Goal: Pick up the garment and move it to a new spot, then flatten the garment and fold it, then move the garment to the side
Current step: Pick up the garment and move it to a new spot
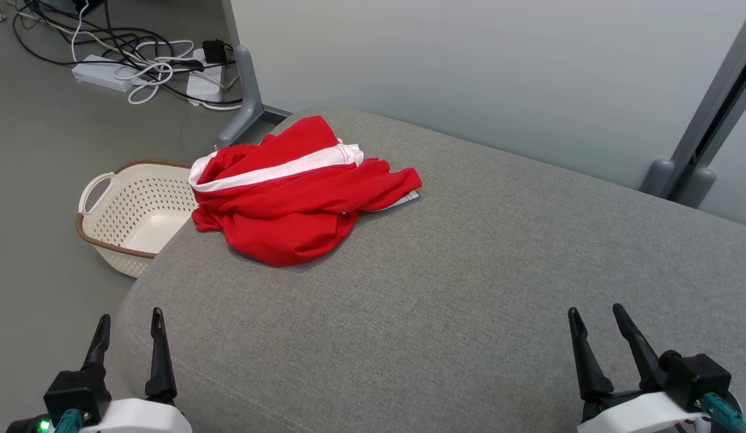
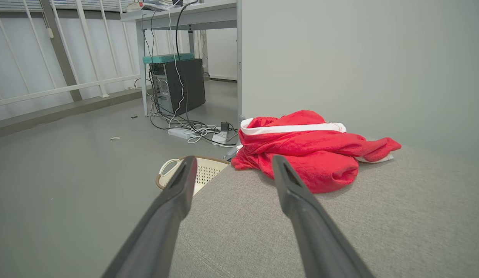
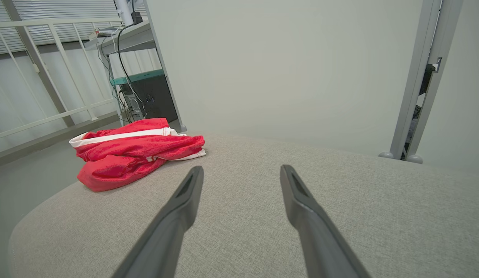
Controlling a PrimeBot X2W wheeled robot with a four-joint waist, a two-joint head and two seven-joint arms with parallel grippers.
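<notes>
Left pincer (image 1: 131,317) and right pincer (image 1: 595,311) are open and empty; pinch the red cloth's (image 1: 294,198) top fold by the couch's (image 1: 469,282) left edge.

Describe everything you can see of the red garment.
The garment is red with a broad white band and a bit of white showing at its right side. It looks like soft knit. It lies crumpled in a loose heap, not flattened, near the far left corner of the grey cushion, its left side at the edge beside the basket. Only the cushion touches it; the left gripper and right gripper stand open, well short of it.
</notes>
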